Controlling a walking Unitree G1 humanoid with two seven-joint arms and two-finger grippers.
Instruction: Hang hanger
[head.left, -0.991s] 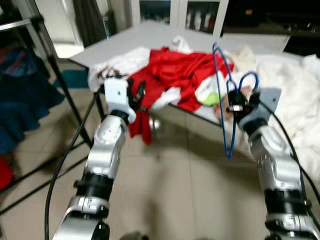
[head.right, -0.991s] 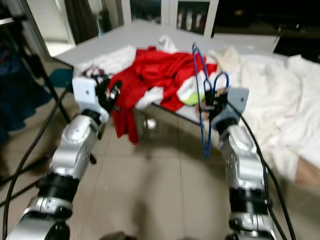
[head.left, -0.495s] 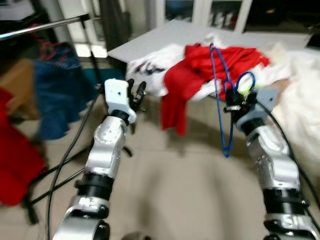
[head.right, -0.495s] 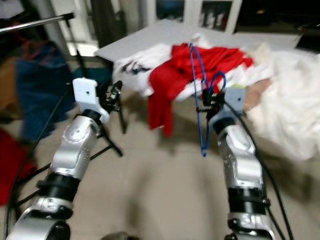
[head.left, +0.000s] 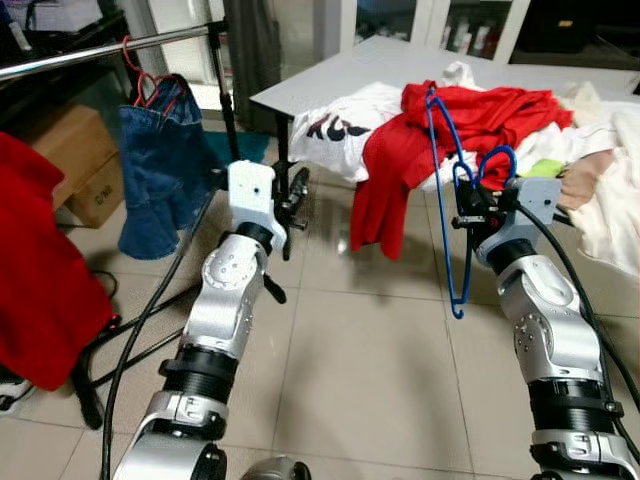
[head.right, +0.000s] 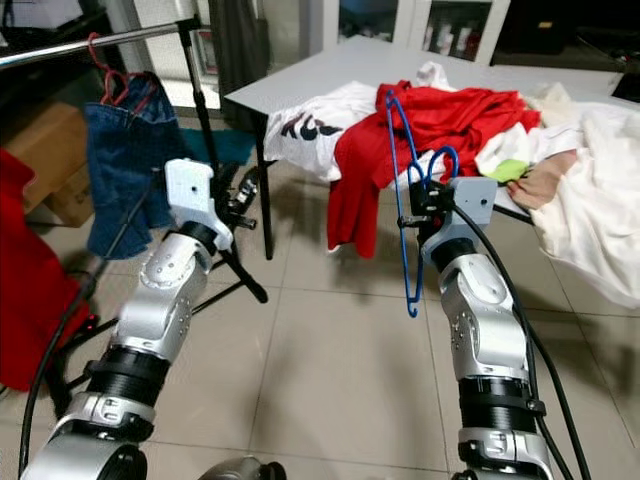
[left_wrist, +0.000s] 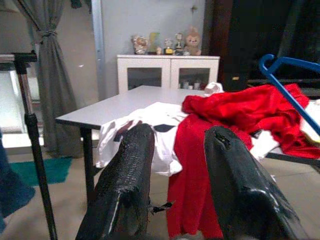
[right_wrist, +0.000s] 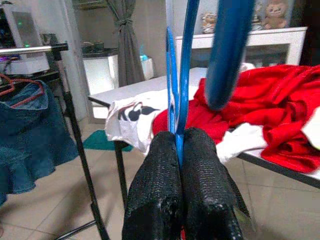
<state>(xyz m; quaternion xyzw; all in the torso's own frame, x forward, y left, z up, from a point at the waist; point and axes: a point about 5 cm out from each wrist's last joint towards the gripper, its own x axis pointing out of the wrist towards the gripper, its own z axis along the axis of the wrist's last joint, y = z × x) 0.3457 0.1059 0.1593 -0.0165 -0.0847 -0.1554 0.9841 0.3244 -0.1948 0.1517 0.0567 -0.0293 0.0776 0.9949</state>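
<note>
I am carrying the blue hanger (head.left: 447, 205) in my right gripper (head.left: 470, 212), fingers (right_wrist: 172, 165) pinching its wire, out over the floor beside the counter (head.left: 330, 75). My left gripper (head.left: 292, 200) is open and empty. To hang it well, I judge I should turn toward the rail (head.left: 110, 50) at my left, keeping the hook uppermost and clear of the denim garment (head.left: 160, 160) there.

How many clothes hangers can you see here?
2. A blue hanger is pinched in the right claw; a red hanger hangs on the rack rail, carrying a denim garment. Others may be hidden under clothes.
</note>
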